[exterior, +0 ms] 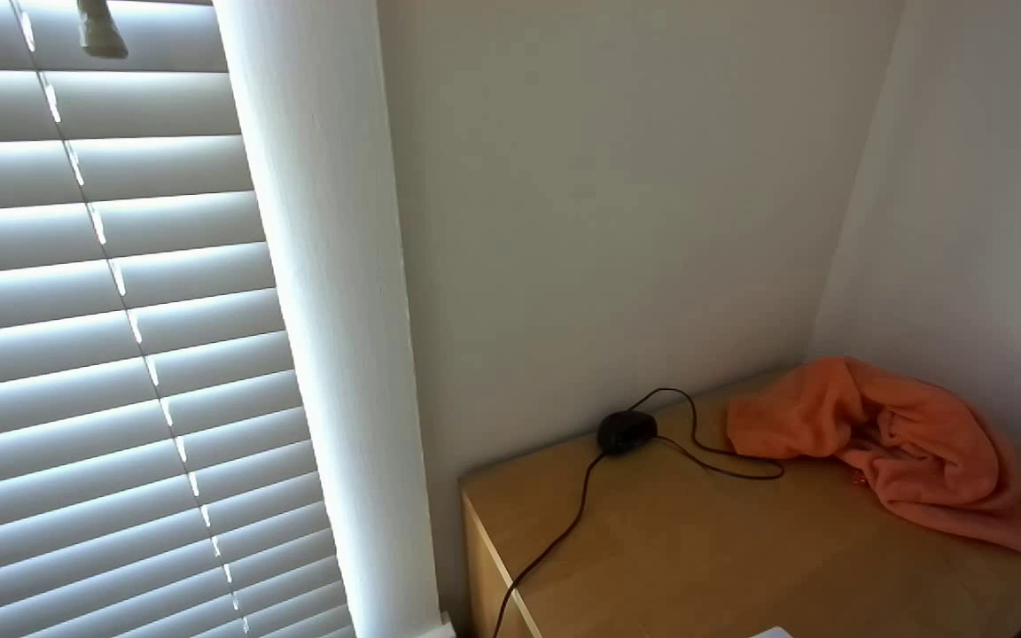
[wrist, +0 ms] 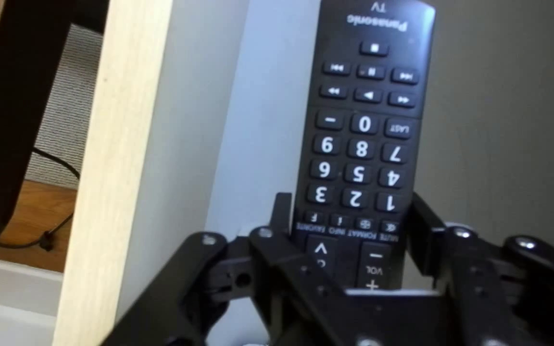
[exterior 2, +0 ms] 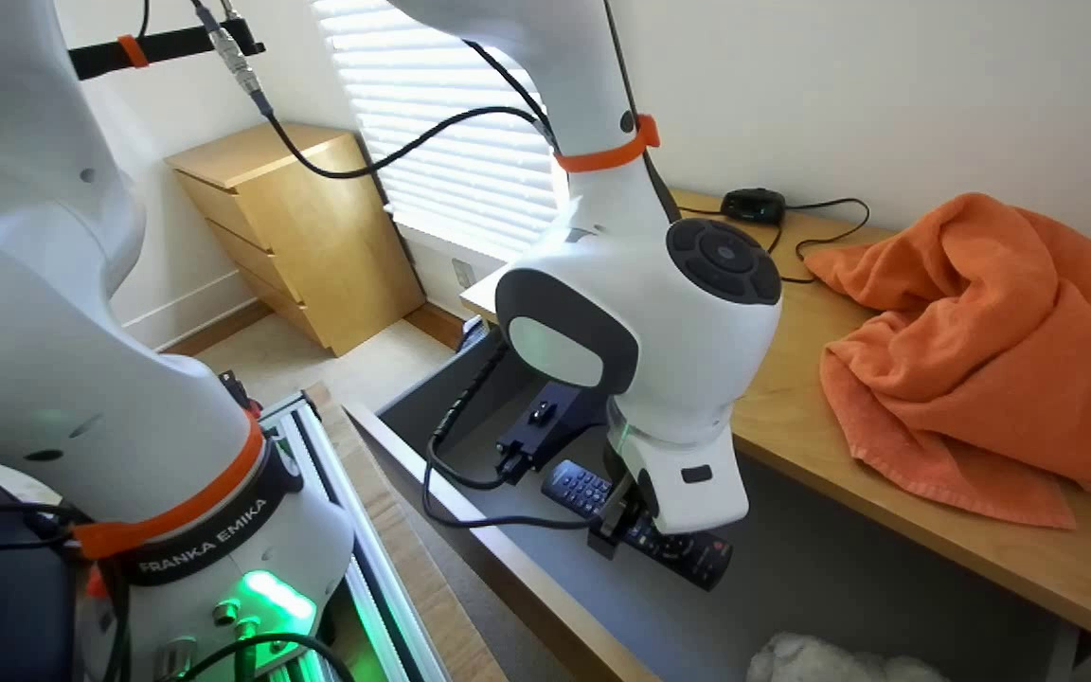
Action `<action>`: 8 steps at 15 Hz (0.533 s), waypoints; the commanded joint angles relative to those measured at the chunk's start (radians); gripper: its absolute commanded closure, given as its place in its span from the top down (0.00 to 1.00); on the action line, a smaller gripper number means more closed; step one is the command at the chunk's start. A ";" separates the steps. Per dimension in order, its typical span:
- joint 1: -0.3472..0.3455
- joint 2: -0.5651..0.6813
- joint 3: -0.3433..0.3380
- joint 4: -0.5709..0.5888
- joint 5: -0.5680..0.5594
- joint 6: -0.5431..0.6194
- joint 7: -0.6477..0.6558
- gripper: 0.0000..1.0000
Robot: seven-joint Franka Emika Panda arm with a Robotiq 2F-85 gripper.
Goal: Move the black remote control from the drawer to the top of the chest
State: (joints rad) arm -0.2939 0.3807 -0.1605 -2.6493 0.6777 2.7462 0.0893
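The chest is light tan wood; its top shows in both exterior views. Its grey-floored drawer is pulled open, and its pale wooden edge runs along the left of the wrist view. The black remote control lies lengthwise between my fingers, buttons facing the camera. It also shows in an exterior view, within the drawer area. My gripper is shut on the remote, one finger along each long side. The remote's near end is hidden behind the gripper.
A crumpled orange towel lies on the chest top. A black device with a thin cable stands near the wall. A whitish fluffy thing lies in the drawer. Another tan chest of drawers stands by the window blinds.
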 commanded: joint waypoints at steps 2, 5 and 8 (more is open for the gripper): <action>-0.011 0.034 0.038 0.019 0.005 -0.037 -0.053 0.33; -0.024 -0.025 0.042 -0.011 -0.005 -0.033 -0.074 0.33; -0.025 -0.078 0.023 -0.036 -0.020 -0.034 -0.084 0.33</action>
State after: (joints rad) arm -0.3002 0.3822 -0.1214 -2.6441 0.6783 2.7365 0.0342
